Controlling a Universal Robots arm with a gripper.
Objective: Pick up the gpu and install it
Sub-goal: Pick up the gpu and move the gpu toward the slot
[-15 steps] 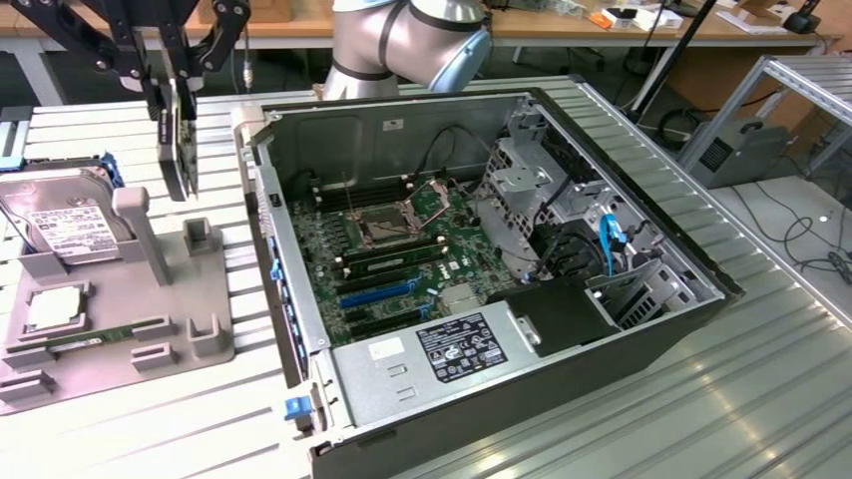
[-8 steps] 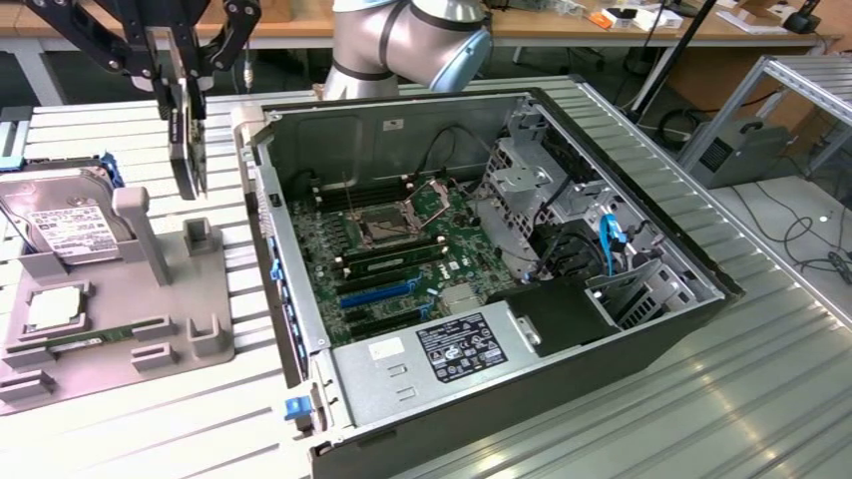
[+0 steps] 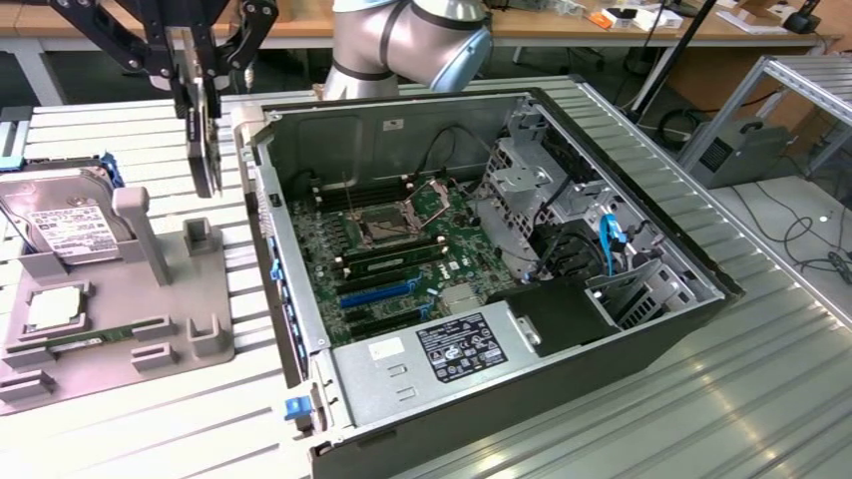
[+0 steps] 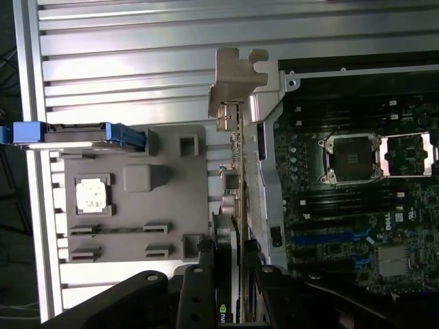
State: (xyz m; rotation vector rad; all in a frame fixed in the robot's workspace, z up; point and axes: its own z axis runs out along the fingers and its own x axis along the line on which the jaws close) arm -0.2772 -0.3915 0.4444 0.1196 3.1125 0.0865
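Observation:
The gpu (image 3: 207, 140) is a thin dark card that hangs edge-on in the air, with my gripper (image 3: 204, 62) shut on its upper part. It hovers over the gap between the grey holder (image 3: 160, 319) and the open computer case (image 3: 286, 299). In the wrist view the gpu (image 4: 241, 185) runs straight away from my gripper (image 4: 232, 277), and its silver bracket (image 4: 236, 72) is at the far end, beside the case wall. The motherboard (image 3: 386, 249) lies bare inside the case, with blue card slots (image 3: 383, 294) near its front.
A silver hard drive (image 3: 60, 225) with a white label leans in the grey holder, and a processor chip (image 3: 54, 309) lies flat on it. Inside the case are an empty processor socket (image 4: 353, 159), drive cages (image 3: 533, 190) and a power supply (image 3: 440, 354). Slatted metal table (image 3: 745, 389) surrounds everything.

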